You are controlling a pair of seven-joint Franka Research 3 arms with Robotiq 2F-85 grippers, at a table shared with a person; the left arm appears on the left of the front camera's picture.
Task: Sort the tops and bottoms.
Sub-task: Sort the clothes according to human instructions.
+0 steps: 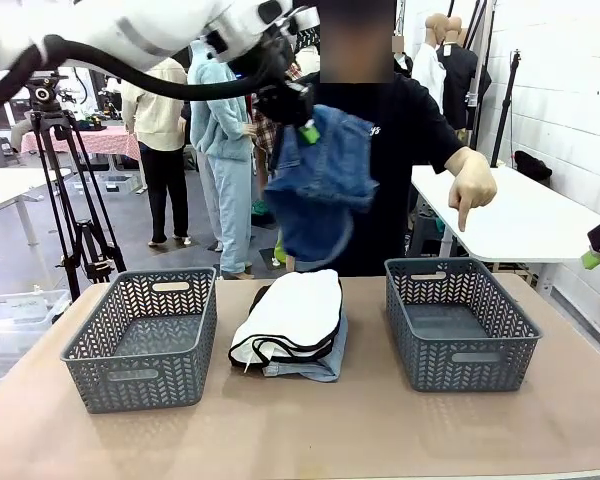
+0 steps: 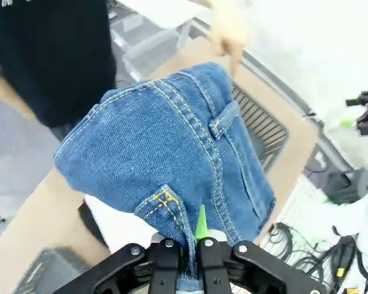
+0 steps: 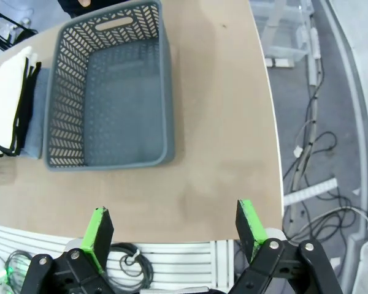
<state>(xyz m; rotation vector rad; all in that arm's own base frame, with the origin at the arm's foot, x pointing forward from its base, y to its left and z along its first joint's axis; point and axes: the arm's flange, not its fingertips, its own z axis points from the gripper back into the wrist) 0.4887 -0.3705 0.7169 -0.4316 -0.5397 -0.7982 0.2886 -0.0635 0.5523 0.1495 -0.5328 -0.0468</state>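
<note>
Denim garment, dark blue, one of the bottoms, hangs from the left arm's jaws, which are clamped on a seamed edge of it, high above the desk and roughly over the white top. Its long axis runs straight down from the jaws. The person's hand points down at the right basket, below and to the robot's right of the load: probably the drop. The right arm's jaws stand wide apart, empty, off the desk's right end.
</note>
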